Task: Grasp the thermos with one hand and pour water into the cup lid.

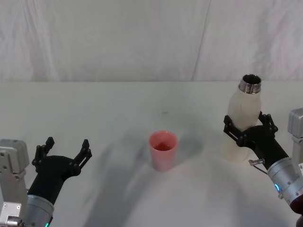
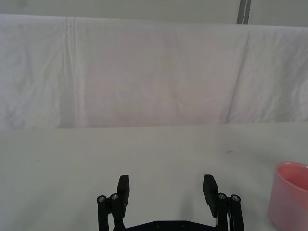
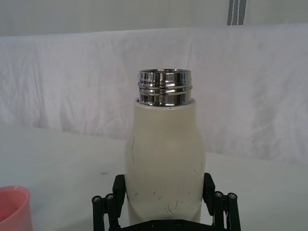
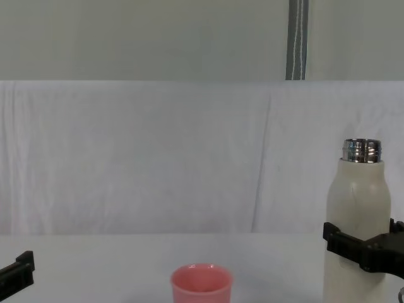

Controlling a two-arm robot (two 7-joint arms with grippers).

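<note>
The right gripper (image 1: 246,126) is open round the upright thermos (image 1: 242,124), right of the cup lid; the left gripper (image 1: 65,151) gapes empty.

We see the cup (image 1: 163,150) mid-desk (image 1: 118,109), the thermos (image 1: 242,120) upright well to its right, farther back.

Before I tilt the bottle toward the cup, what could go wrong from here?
The right end effector is open around the bottle midway up its body, with about half of its height above the fingers, so it may slip or swing as it tips. The bottle's steel mouth is open, so water could spill on the way, since the pink cup stands well to the left. The cup is small and nothing steadies it: the left end effector sits open and apart, so a bump could topple it.
</note>
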